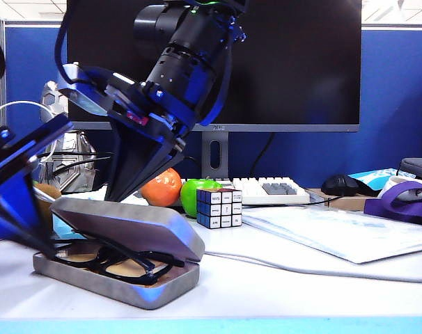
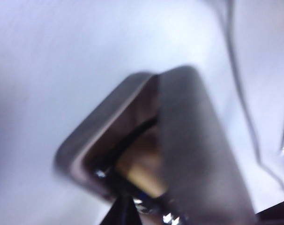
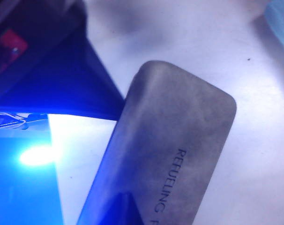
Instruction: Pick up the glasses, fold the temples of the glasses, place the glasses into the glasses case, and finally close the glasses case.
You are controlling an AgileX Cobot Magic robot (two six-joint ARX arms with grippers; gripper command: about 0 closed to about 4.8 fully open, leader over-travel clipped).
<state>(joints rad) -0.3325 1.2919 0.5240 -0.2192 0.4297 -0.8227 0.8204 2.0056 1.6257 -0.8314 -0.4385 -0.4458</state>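
Right gripper [image 1: 124,195], fingers together and holding nothing, presses down on the rear edge of the half-lowered lid of the glasses case [image 1: 127,268]. Left gripper [image 1: 37,243], also shut and empty, sits at the case's left end. Inside the case lie the glasses [image 1: 127,261], folded. Its long axis runs left to right along the table front, so the lid must swing down toward the camera. The right gripper looks better placed for this.

An office desk: monitor [image 1: 218,62], keyboard [image 1: 267,189], mouse [image 1: 343,185] and blue partition walls [image 1: 399,97] behind.
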